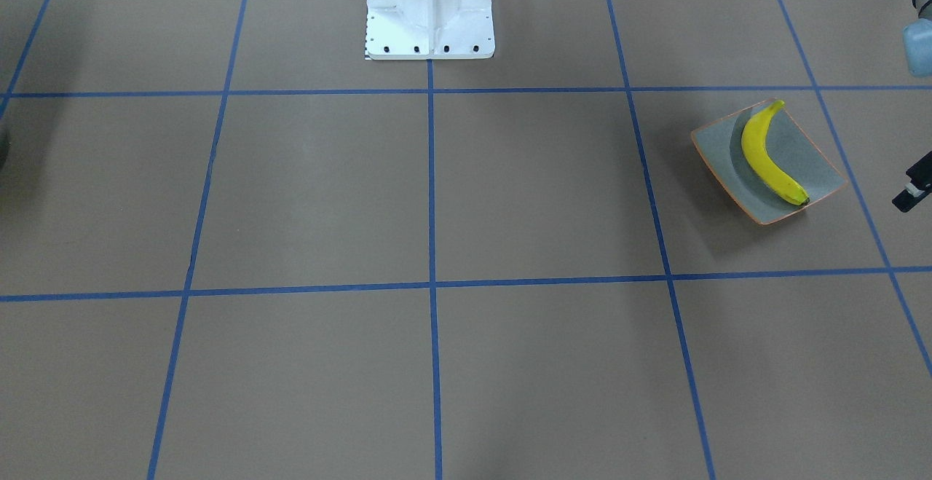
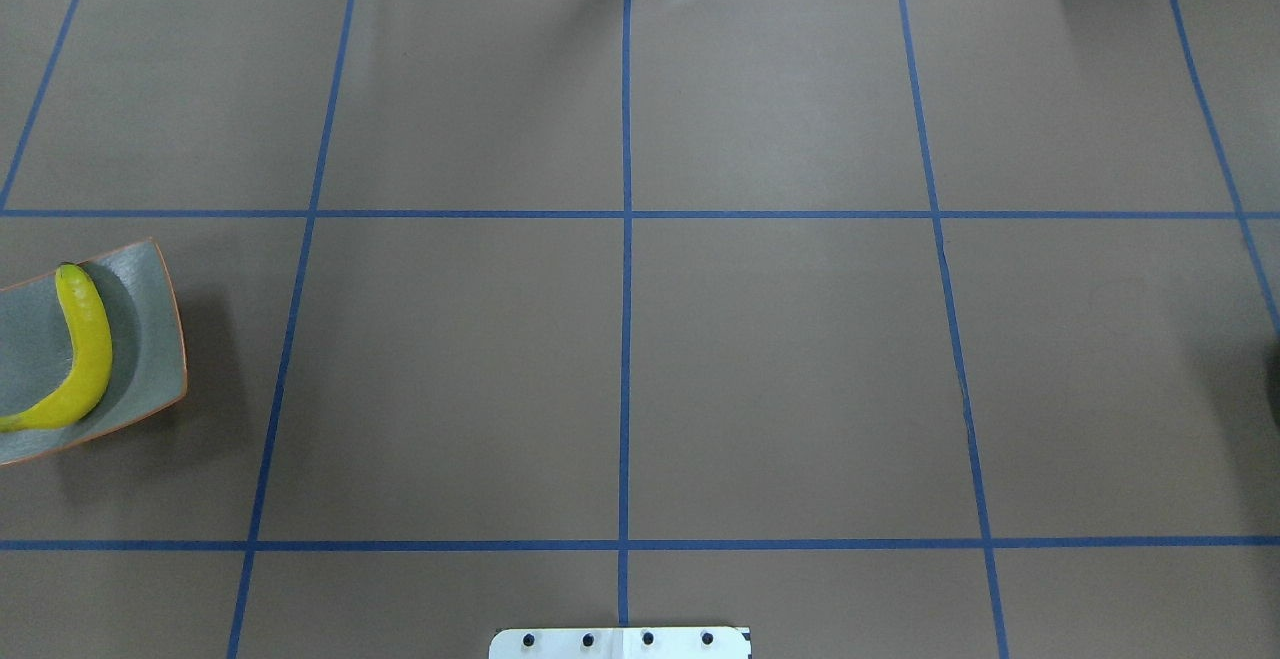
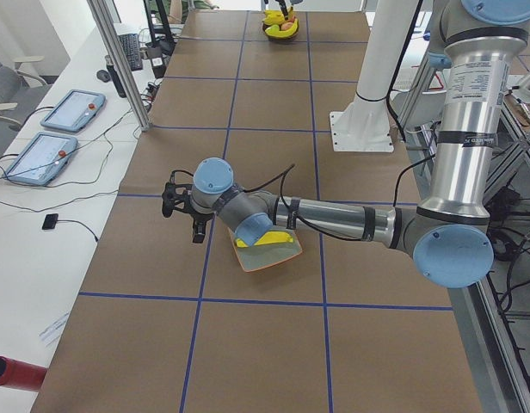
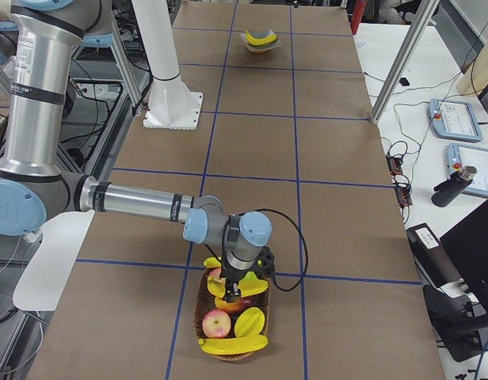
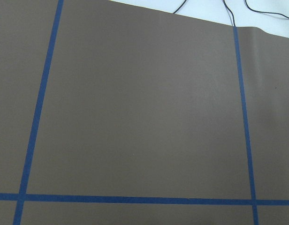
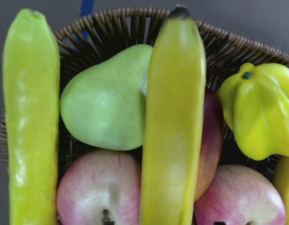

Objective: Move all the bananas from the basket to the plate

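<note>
Overhead exterior: one banana (image 2: 92, 344) on one plate (image 2: 150, 339).

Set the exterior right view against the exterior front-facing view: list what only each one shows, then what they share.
Only exterior right: the wicker basket of fruit, bananas among it, with the right arm reaching down over it. Only front-facing: a piece of the left arm at the edge, near the plate. Both: the plate holding one banana, the white pedestal and the blue-gridded table.
</note>
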`<action>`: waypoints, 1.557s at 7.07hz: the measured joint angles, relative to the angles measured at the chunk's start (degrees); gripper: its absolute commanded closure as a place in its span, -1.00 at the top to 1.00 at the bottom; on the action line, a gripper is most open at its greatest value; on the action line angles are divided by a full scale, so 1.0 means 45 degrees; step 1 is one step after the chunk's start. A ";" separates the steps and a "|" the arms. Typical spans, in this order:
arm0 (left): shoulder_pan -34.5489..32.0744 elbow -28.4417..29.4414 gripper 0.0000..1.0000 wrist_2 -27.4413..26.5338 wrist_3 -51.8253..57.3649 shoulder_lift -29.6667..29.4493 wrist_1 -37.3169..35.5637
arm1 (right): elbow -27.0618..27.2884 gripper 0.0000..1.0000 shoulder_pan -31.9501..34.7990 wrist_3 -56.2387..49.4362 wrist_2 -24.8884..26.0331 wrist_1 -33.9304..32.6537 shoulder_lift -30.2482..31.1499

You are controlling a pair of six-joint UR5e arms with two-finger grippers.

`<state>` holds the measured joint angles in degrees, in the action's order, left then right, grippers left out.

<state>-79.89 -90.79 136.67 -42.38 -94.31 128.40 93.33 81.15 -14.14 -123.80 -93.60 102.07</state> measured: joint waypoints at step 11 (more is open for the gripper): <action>0.0000 0.0054 1.00 0.0020 -0.0015 0.0012 0.0315 | -0.0493 -0.98 -0.0078 0.0007 -0.0058 0.0136 0.0013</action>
<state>-79.89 -90.55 136.76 -42.45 -94.25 129.82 91.11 80.79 -14.11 -124.06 -92.99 102.13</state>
